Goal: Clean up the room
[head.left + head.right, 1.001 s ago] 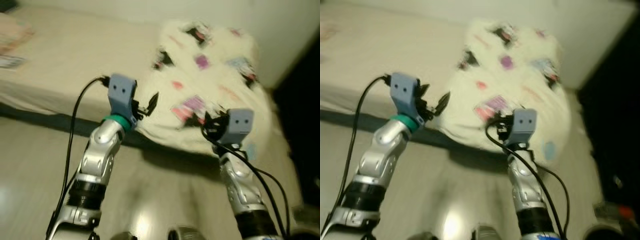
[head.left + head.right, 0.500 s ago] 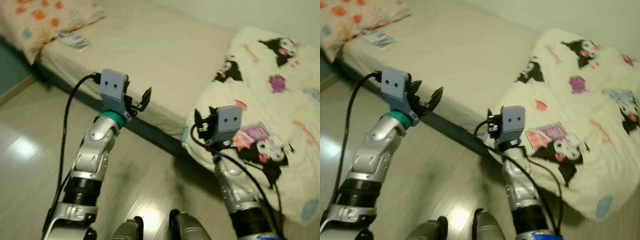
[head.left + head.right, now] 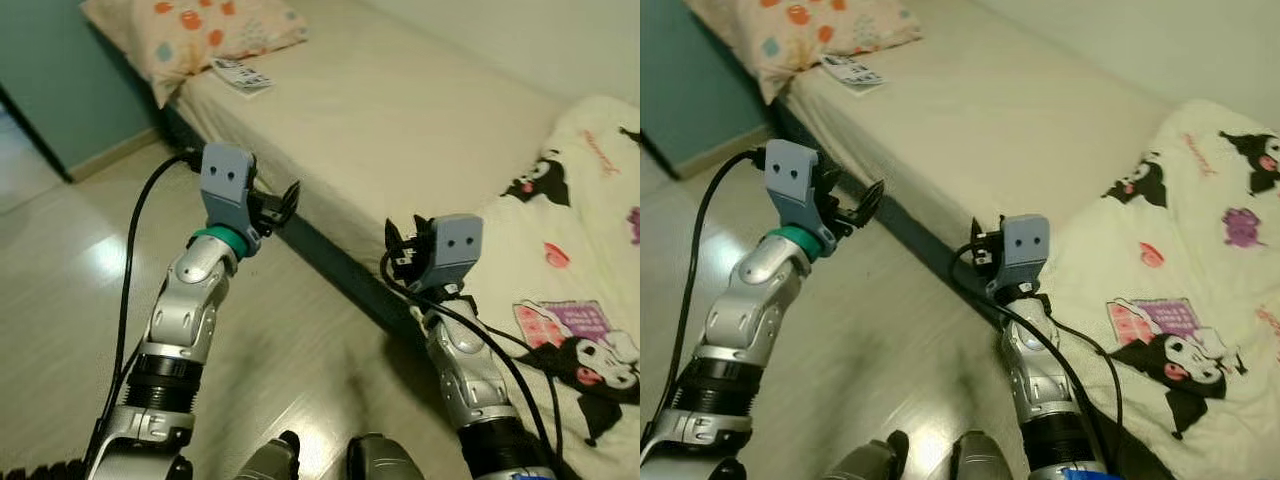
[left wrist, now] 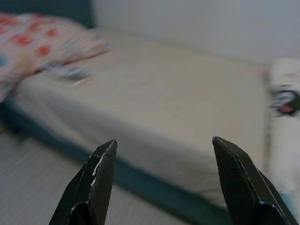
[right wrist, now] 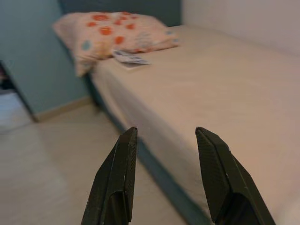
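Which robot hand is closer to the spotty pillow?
Left. The left gripper hangs over the floor nearer the pillow; the right gripper is farther along the bed, by the cartoon blanket.

No writing can be read: marks on the cream cartoon-print blanket (image 3: 1200,260) are too small.

Light: dim, warm indoor light is seen throughout.
Glare: a pale sheen is reflected off the floor (image 3: 105,255).
Blur: the left wrist view is softened; the bed (image 4: 187,108) is smeared.
Focus: head views are rendered fairly sharp.
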